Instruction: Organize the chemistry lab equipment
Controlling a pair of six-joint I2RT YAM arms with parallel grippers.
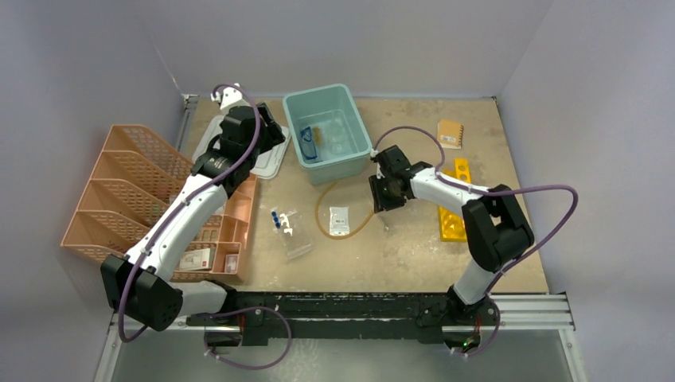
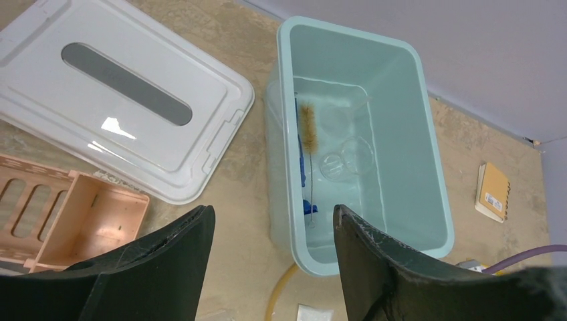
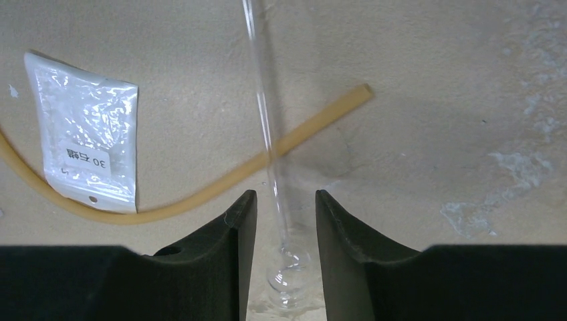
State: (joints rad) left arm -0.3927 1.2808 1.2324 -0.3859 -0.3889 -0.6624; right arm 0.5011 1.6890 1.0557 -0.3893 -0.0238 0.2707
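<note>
My right gripper [image 3: 285, 197] stands low over the table, its jaws open on either side of a thin glass tube [image 3: 267, 127] with a round bulb at its near end; a small gap shows on each side. The tube lies across the amber rubber tubing [image 3: 327, 112], and a white packet [image 3: 87, 127] lies to the left. My left gripper [image 2: 274, 217] hangs open and empty to the left of a teal bin [image 2: 428, 200]. In the bin lie a brush [image 2: 309, 127], a glass dish [image 2: 356, 154] and blue-framed safety glasses [image 1: 308, 145]. Blue-capped tubes [image 1: 276, 217] lie mid-table.
A white lid [image 2: 120, 87] lies left of the bin. Peach organizer trays [image 1: 127, 183] fill the left side. A yellow rack [image 1: 451, 219] sits by the right arm, a brown notebook [image 1: 450, 133] at the back right, and a clear bag [image 1: 296, 241] beside the tubes.
</note>
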